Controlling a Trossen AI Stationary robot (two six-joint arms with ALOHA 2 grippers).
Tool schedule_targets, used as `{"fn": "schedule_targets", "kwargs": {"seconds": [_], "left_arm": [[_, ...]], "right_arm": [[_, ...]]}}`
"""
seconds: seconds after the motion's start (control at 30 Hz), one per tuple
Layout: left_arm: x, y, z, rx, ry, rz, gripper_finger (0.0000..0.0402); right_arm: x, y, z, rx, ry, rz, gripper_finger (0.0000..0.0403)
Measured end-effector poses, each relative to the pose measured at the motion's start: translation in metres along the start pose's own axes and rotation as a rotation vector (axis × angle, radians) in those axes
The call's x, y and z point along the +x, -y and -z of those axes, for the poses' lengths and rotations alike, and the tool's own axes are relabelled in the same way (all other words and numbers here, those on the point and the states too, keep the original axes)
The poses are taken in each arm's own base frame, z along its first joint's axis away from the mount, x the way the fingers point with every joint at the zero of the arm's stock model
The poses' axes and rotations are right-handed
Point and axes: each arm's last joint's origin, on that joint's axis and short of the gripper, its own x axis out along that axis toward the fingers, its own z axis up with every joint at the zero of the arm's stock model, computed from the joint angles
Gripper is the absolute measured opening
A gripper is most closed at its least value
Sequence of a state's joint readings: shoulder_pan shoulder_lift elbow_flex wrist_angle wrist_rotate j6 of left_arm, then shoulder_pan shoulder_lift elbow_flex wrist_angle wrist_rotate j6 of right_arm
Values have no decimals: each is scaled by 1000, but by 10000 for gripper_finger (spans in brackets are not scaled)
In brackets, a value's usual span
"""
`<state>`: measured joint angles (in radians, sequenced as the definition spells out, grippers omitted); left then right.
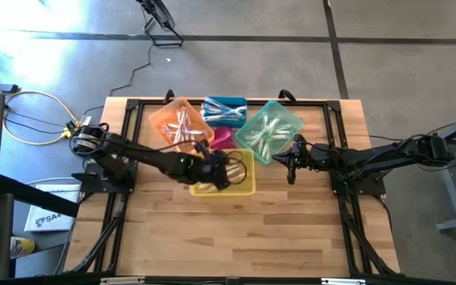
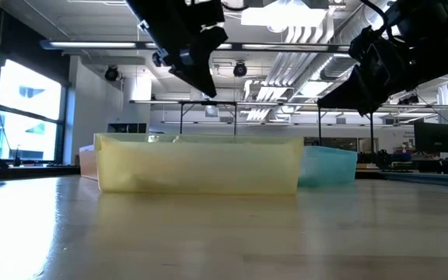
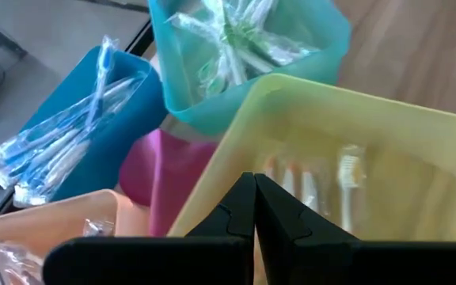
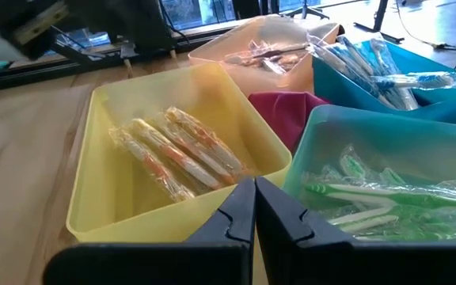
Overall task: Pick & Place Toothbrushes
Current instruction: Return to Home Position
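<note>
I count five translucent plastic tubs, clustered together: orange bin [image 4: 236, 49], blue bin [image 4: 450, 104], teal bin [image 4: 370, 133], yellow bin [image 4: 81, 212], and a small pink bin [image 4: 279, 111] between them. Toothbrushes [image 4: 176, 154] in crinkly clear wrappers fill the other four, too bunched to count. The left gripper [image 1: 229, 168] hangs over the yellow bin, its fingers pressed together and empty. The right gripper [image 1: 294, 157], likewise closed, is beside the teal bin.

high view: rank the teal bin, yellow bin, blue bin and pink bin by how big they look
1. teal bin and yellow bin: about alike, and the left arm covers part of the yellow one, so no ranking between them.
2. blue bin.
3. pink bin: only a small part shows between the others.
</note>
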<state>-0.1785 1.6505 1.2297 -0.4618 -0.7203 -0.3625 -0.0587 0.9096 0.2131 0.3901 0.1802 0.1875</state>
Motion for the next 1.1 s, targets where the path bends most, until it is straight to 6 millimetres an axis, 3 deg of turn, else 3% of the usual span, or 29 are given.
{"fn": "schedule_targets", "kwargs": {"seconds": [0.2, 0.4, 0.6, 0.8, 1.1], "left_arm": [[14, -7, -1, 6, 15, 48, 0], [39, -10, 9, 21, 112, 283, 0], [37, -14, 0, 115, 194, 317, 0], [37, -14, 3, 144, 179, 316, 0], [38, -15, 10, 220, 110, 305, 0]], "right_arm": [[0, 0, 2, -5, -21, 5, 4], [0, 0, 2, -4, -20, 5, 4], [0, 1, 3, 3, -27, 9, 4], [0, 3, 4, 117, -27, 68, 4], [0, 3, 4, 132, -22, 83, 4]]}}
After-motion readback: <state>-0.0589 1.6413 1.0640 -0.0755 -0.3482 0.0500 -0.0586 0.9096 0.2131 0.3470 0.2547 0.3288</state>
